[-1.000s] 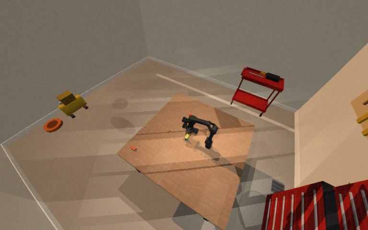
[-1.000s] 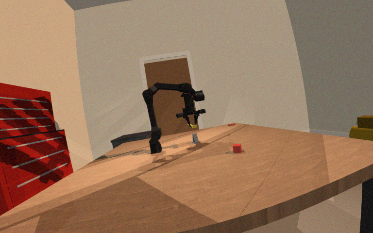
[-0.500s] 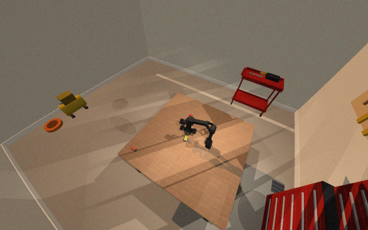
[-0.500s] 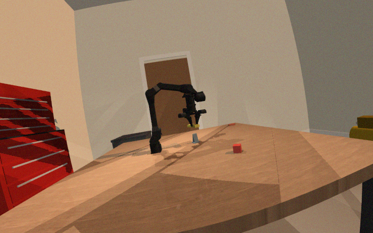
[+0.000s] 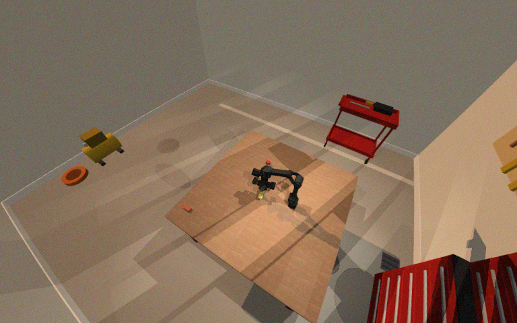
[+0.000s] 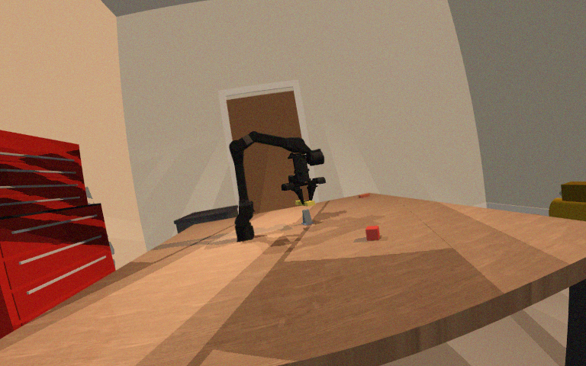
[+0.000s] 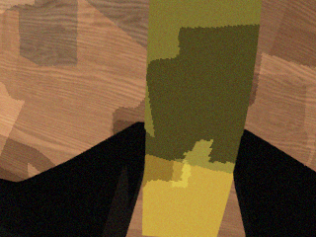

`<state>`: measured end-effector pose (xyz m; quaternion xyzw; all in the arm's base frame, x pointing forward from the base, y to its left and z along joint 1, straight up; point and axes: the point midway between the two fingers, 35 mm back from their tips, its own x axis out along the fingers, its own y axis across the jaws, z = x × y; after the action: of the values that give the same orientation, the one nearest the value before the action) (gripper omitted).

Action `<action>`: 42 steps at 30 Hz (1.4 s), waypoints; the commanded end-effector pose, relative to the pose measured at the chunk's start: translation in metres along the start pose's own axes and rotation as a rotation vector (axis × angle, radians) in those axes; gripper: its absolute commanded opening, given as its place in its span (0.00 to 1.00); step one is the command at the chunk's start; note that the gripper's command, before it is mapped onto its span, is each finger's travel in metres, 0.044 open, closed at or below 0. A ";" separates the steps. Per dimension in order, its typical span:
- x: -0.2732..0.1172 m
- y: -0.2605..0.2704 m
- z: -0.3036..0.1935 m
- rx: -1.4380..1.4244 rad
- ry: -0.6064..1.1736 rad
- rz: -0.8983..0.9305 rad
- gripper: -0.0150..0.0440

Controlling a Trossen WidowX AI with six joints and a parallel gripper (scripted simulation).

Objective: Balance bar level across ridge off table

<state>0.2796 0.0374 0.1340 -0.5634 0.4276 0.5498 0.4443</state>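
The yellow bar (image 5: 260, 195) (image 6: 309, 203) (image 7: 202, 99) is held between the fingers of my gripper (image 5: 262, 189) (image 6: 306, 201) (image 7: 192, 137), which is shut on it. In the wrist view the bar runs up the picture from between the two black fingers, past the top edge. The small blue-grey ridge (image 6: 307, 217) stands on the table (image 5: 244, 243) (image 6: 242, 297). In the exterior view the bar is just above the ridge with a narrow gap and looks about level. In the top view the bar covers most of the ridge; the wrist view does not show it.
A red cube (image 5: 268, 162) (image 6: 372, 232) stands on the table on one side of the arm. A flat orange-red block (image 5: 187, 208) (image 6: 364, 195) lies near a far table corner. The arm's base (image 5: 292, 200) (image 6: 245, 230) stands close to the ridge.
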 end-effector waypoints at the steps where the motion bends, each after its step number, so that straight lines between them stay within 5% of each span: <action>1: 0.008 0.001 -0.001 -0.003 0.002 0.003 0.25; 42: 0.016 0.001 -0.001 -0.004 0.002 0.003 0.25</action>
<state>0.2791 0.0370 0.1185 -0.5628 0.4283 0.5508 0.4432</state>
